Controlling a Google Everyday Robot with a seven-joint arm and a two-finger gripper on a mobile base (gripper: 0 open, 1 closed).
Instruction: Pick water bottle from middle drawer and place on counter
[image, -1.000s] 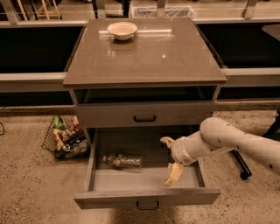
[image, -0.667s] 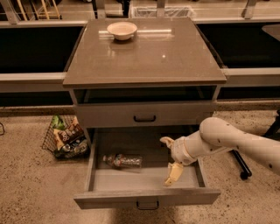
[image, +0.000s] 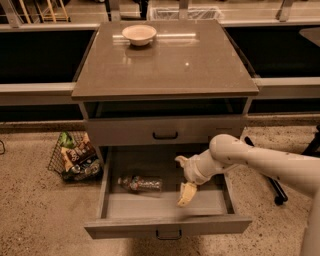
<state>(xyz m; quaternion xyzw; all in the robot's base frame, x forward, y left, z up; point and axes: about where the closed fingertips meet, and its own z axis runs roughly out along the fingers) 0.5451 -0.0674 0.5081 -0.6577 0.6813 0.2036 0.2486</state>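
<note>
The water bottle (image: 140, 184) lies on its side on the floor of the open middle drawer (image: 120, 207), towards its left half. My gripper (image: 182, 177) hangs over the right half of the drawer, to the right of the bottle and apart from it. Its two cream fingers are spread wide, one pointing up-left and one (image: 186, 195) pointing down. It holds nothing. The glossy grey-brown counter (image: 180, 65) tops the cabinet above the drawers.
A pale bowl (image: 139, 34) stands at the back of the counter. A shallower closed drawer front (image: 165, 131) with a black handle sits above the open drawer. A wire basket (image: 75, 157) of snack packets stands on the floor to the left of the cabinet.
</note>
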